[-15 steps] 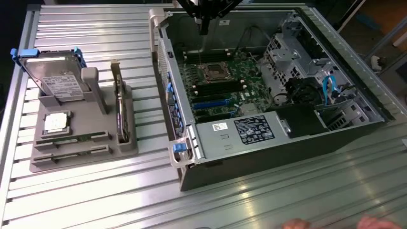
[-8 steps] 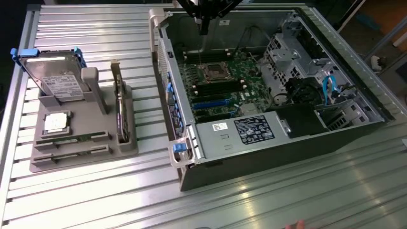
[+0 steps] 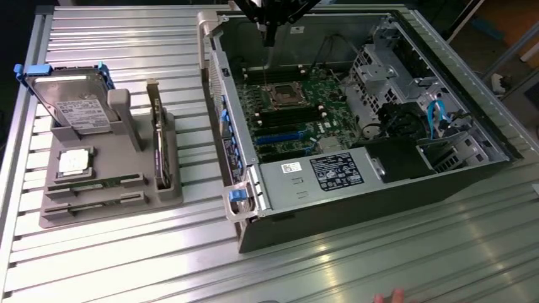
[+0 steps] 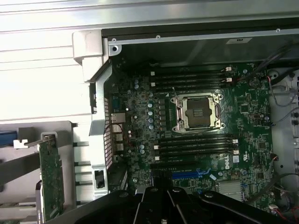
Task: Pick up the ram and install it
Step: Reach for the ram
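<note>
Gripper [image 3: 269,41] over motherboard [image 3: 291,110], far end; holds nothing. Likely before pickup: calls for lining up with the RAM in the grey holder.

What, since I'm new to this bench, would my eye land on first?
The open computer case at the exterior view's right, its motherboard and empty processor socket exposed. The end effector hangs above it; a grey holder with a hard drive stands at that view's left.

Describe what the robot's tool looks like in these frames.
The tool is black throughout. In the exterior view, slim angled struts converge into one narrow, straight tip. In the wrist view its body looks glossy black, with angular faceted panels meeting at raised seams.
</note>
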Controlling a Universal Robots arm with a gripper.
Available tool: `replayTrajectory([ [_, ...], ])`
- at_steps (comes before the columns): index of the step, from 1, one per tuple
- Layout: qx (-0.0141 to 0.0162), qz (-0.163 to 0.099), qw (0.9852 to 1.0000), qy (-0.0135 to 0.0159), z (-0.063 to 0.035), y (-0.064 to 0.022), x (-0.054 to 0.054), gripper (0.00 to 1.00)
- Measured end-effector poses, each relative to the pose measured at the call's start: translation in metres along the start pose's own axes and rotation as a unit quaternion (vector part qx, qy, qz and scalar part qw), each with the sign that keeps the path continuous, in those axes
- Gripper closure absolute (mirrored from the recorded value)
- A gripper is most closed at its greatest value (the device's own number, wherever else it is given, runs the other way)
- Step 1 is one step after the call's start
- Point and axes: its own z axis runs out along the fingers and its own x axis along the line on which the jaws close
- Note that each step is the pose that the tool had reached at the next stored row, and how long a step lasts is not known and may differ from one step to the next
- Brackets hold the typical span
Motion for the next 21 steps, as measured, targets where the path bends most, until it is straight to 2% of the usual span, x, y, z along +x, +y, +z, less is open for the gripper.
replayTrajectory([
  [21,0.0000,0.000,1.0000,0.0000,-0.0008,-0.0022,0.029,0.89],
])
